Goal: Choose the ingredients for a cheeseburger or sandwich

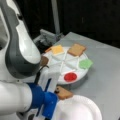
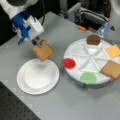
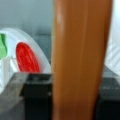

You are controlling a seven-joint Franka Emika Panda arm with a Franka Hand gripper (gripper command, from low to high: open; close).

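Observation:
My gripper (image 2: 37,43) is shut on a brown toast slice (image 2: 43,50), which hangs above the far edge of the white paper plate (image 2: 37,76). That held toast (image 1: 63,93) shows in both front views and fills the middle of the wrist view as a brown band (image 3: 78,60). The divided white tray (image 2: 82,58) holds the other ingredients: a second toast slice (image 2: 111,69), yellow-orange cheese (image 2: 113,51), the dark round patty (image 2: 93,39), green lettuce (image 2: 88,77) and a red disc (image 2: 68,63). No stacked sandwich shows on the plate.
The grey table (image 2: 75,105) carries the plate and the tray side by side. Metal hardware and an orange piece (image 2: 81,28) lie behind the tray. The arm's white body (image 1: 17,50) fills a front view's left.

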